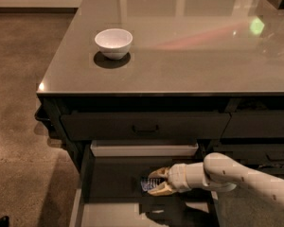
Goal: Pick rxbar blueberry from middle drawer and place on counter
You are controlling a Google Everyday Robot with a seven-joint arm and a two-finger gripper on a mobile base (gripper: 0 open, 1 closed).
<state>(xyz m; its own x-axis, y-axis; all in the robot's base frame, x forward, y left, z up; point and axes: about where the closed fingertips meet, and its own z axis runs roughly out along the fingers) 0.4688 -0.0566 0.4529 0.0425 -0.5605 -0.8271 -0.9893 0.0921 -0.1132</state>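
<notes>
The cream tool [155,182] hung at the small bluish-wrapped bar [146,184] in the shallow dark drawer [111,181], grip closed; it was already lifting.

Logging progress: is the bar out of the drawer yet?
Not yet, it is in. The bar sits inside the open drawer, at the tip of the claw reaching in there; the counter shows a bowl, no bar.

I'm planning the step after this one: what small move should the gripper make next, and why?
Probably raise the gripper a little, straight up. It is well off the middle drawer's floor with the rxbar blueberry at its tip, and the counter where the bar belongs lies above.
</notes>
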